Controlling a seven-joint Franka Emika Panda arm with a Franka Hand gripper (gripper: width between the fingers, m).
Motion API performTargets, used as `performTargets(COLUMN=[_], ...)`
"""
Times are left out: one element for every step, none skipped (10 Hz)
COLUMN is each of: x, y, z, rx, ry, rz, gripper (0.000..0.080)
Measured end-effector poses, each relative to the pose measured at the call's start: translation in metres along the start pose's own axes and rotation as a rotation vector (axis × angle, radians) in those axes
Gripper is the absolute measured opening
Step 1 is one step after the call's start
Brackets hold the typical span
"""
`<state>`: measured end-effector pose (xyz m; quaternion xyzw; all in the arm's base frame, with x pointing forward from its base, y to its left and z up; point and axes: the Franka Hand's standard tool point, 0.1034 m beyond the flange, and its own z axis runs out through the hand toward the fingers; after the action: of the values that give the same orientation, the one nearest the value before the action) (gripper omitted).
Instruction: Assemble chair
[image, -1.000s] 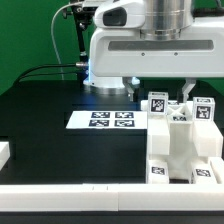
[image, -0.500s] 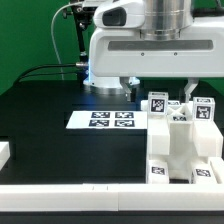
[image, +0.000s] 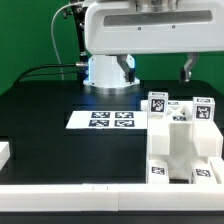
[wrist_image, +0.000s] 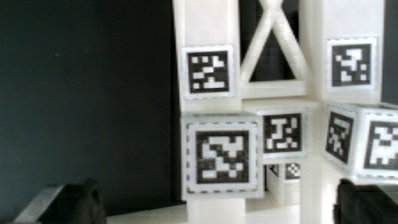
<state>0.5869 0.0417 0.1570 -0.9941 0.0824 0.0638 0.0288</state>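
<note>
Raised since the earlier frames, the gripper (image: 155, 70) is seen in the exterior view spread wide and empty, above the chair (image: 182, 140), just beside the marker board (image: 108, 119). From the wrist view, chair posts (wrist_image: 222, 90) are seen upright; a straight, clear withdrawal is advised so nothing gets knocked.

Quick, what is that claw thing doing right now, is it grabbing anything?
Gripper: open and holding nothing; it hangs above the chair without touching it.
</note>
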Motion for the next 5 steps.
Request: performTargets(x=[0.005, 0.011, 0.011, 0.009, 0.007], y=[-0.001, -0.002, -0.004, -0.004, -0.002], z=[0.000, 0.001, 0.003, 0.008, 0.014], rx=[0.001, 0.005, 0.009, 0.009, 0.004], ry=[0.037, 0.123, 0.218, 0.286, 0.284], rz=[-0.001, -0.004, -0.010, -0.014, -0.014], gripper=[0.0649, 0.0649, 0.0649, 0.0649, 0.0649])
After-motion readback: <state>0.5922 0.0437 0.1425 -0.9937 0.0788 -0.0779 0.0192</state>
